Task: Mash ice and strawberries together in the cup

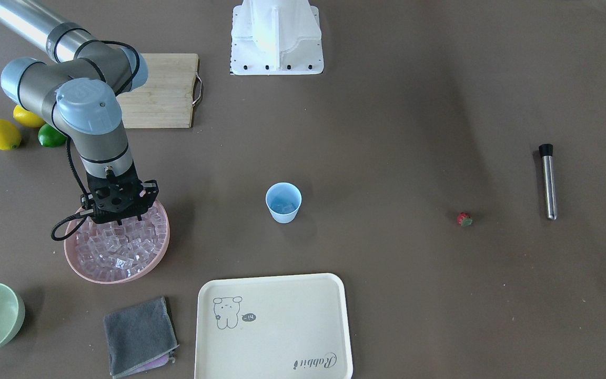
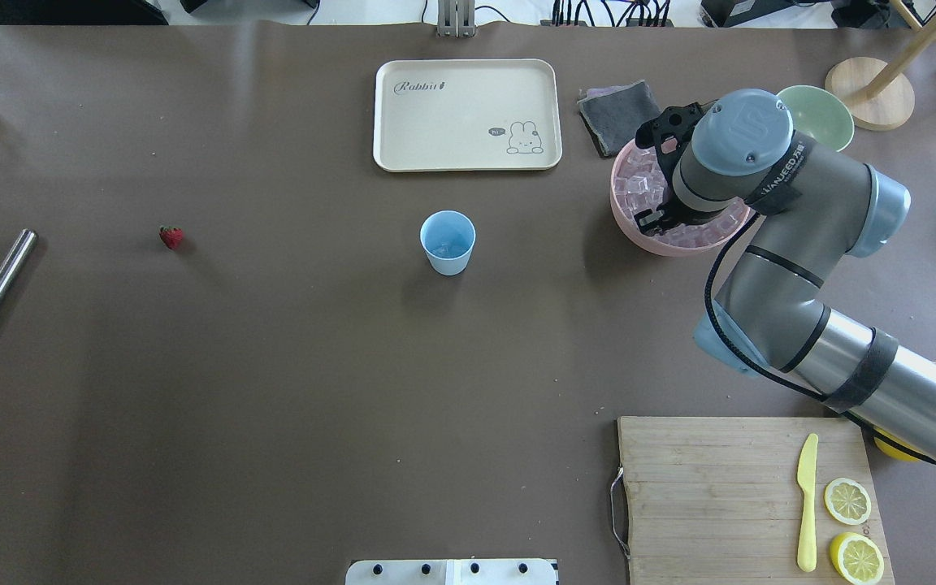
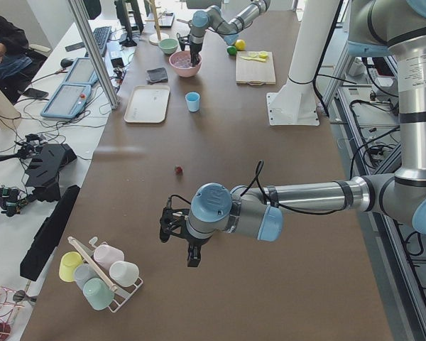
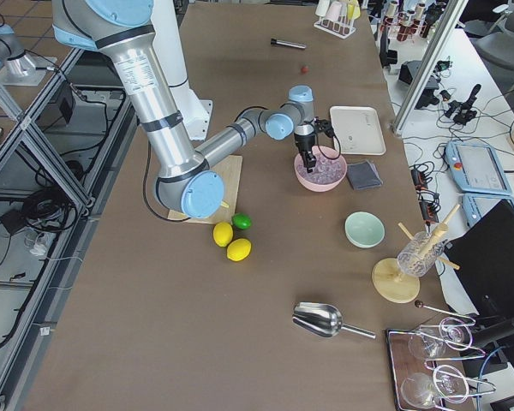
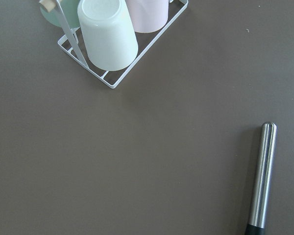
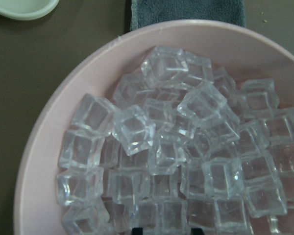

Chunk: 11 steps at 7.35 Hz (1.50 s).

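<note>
1. My right gripper (image 1: 120, 216) hangs nose-down over the pink bowl (image 1: 74, 263), its tips down among the ice (image 6: 176, 147)
2. In my right wrist view two dark fingertips (image 6: 137, 230) show at the bottom edge, standing apart with cubes between them; I cannot tell whether they press on any cube
3. The ice is a heap of small clear, glassy cubes with rounded edges, filling the bowl nearly to its rim
4. The cup (image 1: 283, 202) is a small light-blue tapered tumbler with no handle, upright at mid-table, well apart from the bowl; something glassy glints faintly inside it
5. The strawberry (image 1: 464, 219) is tiny and red with a green cap, lying on the bare table far from the cup, near a metal rod (image 1: 547, 181) with a black end
6. My left gripper (image 3: 192, 257) hovers over the table's far end; its fingers are wide apart
</note>
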{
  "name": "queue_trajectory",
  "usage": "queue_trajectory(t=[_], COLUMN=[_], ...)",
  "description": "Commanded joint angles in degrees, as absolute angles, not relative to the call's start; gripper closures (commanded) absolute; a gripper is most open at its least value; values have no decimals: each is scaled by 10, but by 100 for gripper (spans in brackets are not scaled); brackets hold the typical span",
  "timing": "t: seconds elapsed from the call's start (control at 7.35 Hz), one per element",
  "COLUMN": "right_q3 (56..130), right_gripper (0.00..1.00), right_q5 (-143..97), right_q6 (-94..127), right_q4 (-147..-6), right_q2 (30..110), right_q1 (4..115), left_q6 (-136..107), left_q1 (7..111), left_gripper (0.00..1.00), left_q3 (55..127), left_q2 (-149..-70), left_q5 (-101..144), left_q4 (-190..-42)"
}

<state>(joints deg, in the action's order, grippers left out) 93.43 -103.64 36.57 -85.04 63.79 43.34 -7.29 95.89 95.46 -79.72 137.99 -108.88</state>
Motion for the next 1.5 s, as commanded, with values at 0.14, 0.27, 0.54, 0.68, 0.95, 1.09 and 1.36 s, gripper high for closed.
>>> queue_trajectory(t=[0.14,0.27,0.54,0.68,0.95,1.09,1.36], right_q3=[931,931,932,933,939,939,935], right_gripper=[57,60,85,89,94,94,9], right_q5=[-1037,-1037,-1038,-1038,-1043,-1047,-1049], right_q6=[366,366,366,364,363,363,343], right_q4=[-850,-850,-850,-850,-856,-858,-857], right_q2=[636,636,636,635,630,625,628], right_q1=[434,434,434,434,445,451,459], left_q6=[-73,-74,-73,-73,-73,-73,-73], left_q1=[959,959,958,958,959,958,958], left_gripper=[2,2,2,2,2,2,2], left_q3=[954,954,954,954,954,954,952], left_q2=[-797,-798,-798,-798,-797,-798,-798], left_q5=[1380,1380,1380,1380,1380,1380,1380], left_q4=[-1089,-1089,-1089,-1089,-1089,-1089,-1089])
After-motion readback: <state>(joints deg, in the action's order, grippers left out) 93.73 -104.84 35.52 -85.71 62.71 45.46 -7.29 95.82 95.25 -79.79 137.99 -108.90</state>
